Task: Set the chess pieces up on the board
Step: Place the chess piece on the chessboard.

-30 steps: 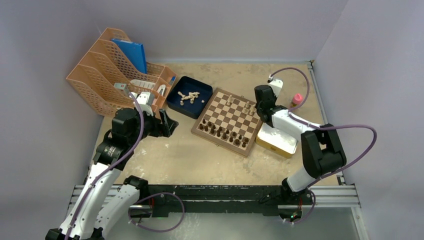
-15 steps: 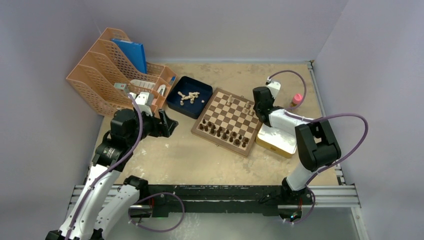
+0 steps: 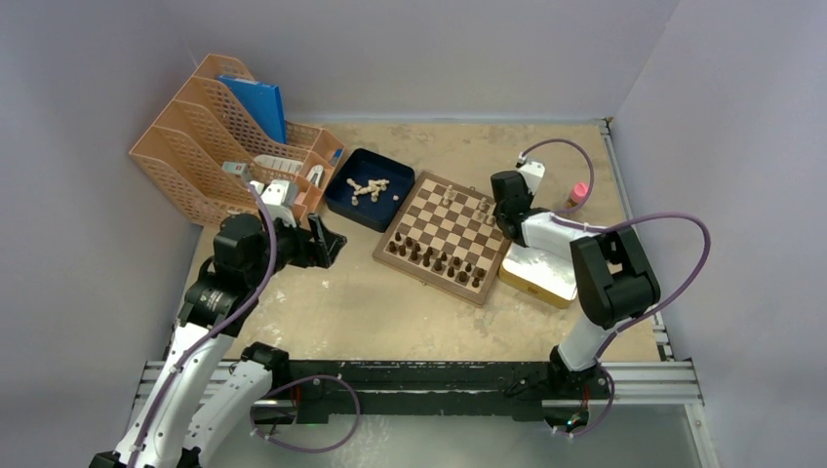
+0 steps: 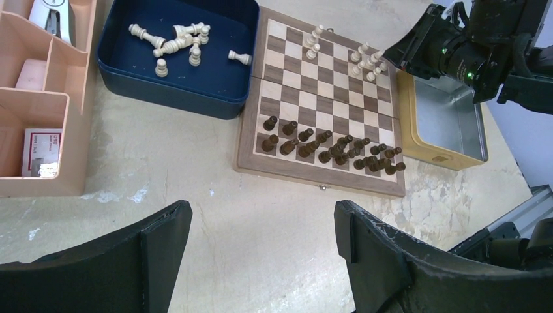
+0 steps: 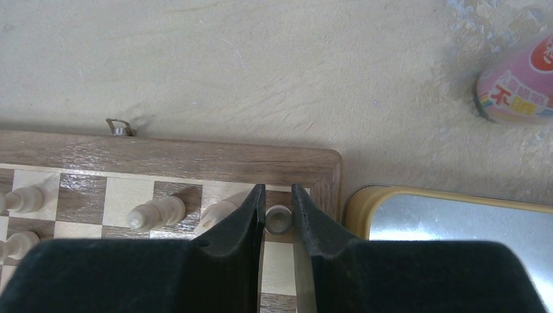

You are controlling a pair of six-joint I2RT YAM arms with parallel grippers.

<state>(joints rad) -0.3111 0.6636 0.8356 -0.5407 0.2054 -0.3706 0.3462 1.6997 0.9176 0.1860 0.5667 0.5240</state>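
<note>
Scuffed sandy tabletop [image 3: 390, 312], grey walls all round. Mid-table sits a square wooden chessboard [image 3: 444, 237], dark brown and cream checks with a brown frame, between a dark blue square tray [image 3: 385, 213] and a yellow-rimmed metal tin [image 3: 531, 286].

Right gripper [image 5: 277, 195] is low over the board's far corner by the tin. Jaws are narrow, with one small light beige wooden chess piece [image 5: 277, 220] upright between them. It looks pinched on both sides. Its base is hidden, so can't tell if it's down on the square. Reads as seating a back-rank piece; the slanted approach keeps the fingers off the beige neighbours [image 5: 156, 212] in the same row.

A few standing beige pieces [image 4: 365, 62] are on the far ranks, and loose beige pieces [image 4: 176, 42] lie in the tray, so the light side is barely started. Dark brown pieces [image 4: 326, 147] fill the near two ranks, a bit crowded.

Left gripper [image 4: 261, 208] hangs wide and empty over bare table just this side of the tray. It's clear of the board, likely staged to fetch the next piece.

Risk: the tiny piece tips on release.
</note>
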